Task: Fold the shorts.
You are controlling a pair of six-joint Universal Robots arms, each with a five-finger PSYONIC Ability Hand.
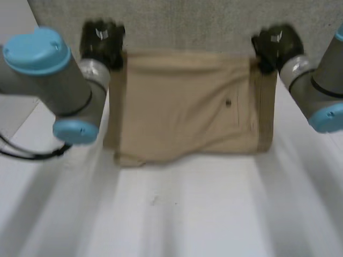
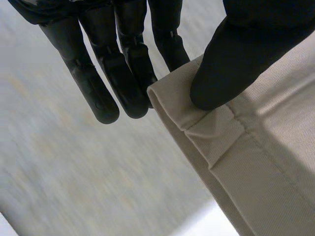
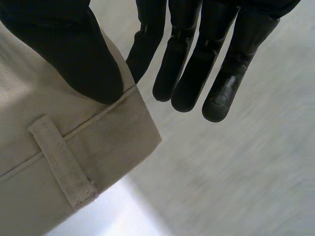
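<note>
The tan shorts (image 1: 187,107) are spread out over the white tabletop (image 1: 187,214); they look folded in half, with a small dark button (image 1: 228,103) near the side by the right arm. The left hand (image 1: 102,40) is at one far corner of the shorts; the right hand (image 1: 276,45) is at the other far corner. In the left wrist view the left hand's thumb (image 2: 236,64) sits on top of the corner of the shorts (image 2: 266,162) and the fingers (image 2: 98,93) are straight, with one tucked under the cloth; so this hand pinches the shorts. The right hand (image 3: 74,54) does the same; its thumb is on the corner, close to a belt loop (image 3: 61,160), and its straight fingers (image 3: 221,83) reach past the edge of the shorts. A grey speckled surface (image 1: 187,24) lies just past the far edge of the shorts.
</note>
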